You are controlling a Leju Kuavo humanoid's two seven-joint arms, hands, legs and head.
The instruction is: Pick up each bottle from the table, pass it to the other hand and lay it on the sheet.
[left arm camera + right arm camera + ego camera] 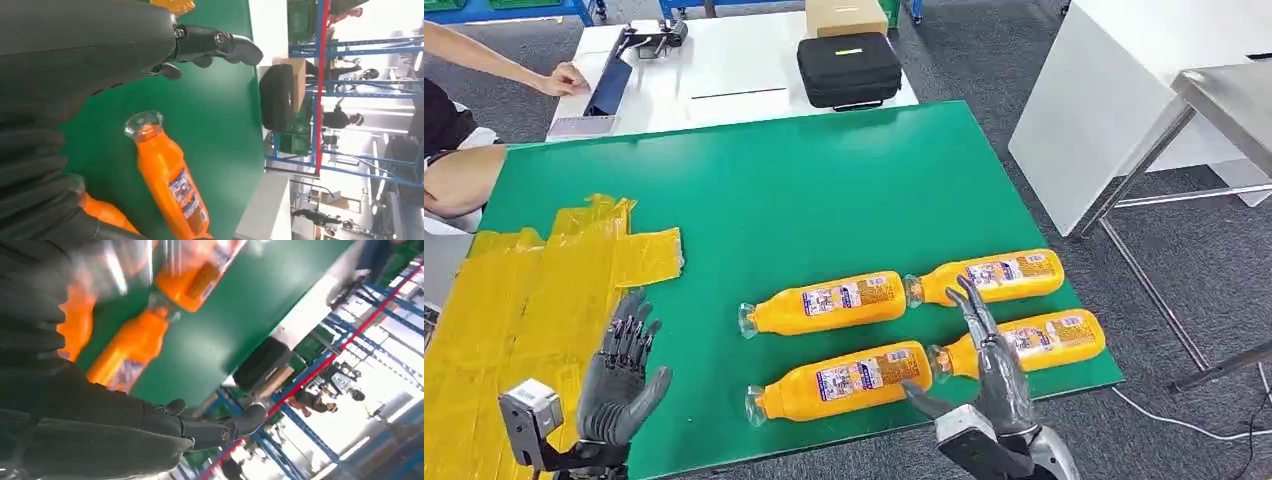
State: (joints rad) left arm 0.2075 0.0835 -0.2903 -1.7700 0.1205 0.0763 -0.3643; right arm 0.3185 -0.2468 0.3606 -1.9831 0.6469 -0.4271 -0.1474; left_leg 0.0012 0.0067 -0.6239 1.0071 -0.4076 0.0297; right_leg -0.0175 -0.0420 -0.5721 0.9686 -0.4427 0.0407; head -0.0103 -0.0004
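Four orange bottles lie on their sides on the green table [824, 190], caps pointing toward nine o'clock, in two rows of two. The far-left bottle [824, 303] and the far-right bottle [989, 277] lie nearly end to end; nearer the robot lie the near-left bottle [842, 380] and the near-right bottle [1024, 342].

The right hand [989, 375] rises at the table's near edge, at about five o'clock in the head view, its fingers [972, 305] apart and straight, reaching up over the cap end of the near-right bottle and holding nothing. Whether it touches that bottle cannot be told. In the right wrist view the bottles are blurred.

The left hand [622, 375] stands at about seven o'clock, fingers pointing up, spread and empty, over the edge of the yellow sheet [514, 300]. The sheet covers the table's nine o'clock side and carries no bottle.

Beyond the table, toward twelve o'clock, a black case [849, 68] rests on a white table [724, 60]. A person's arm [494, 60] reaches in from ten o'clock.
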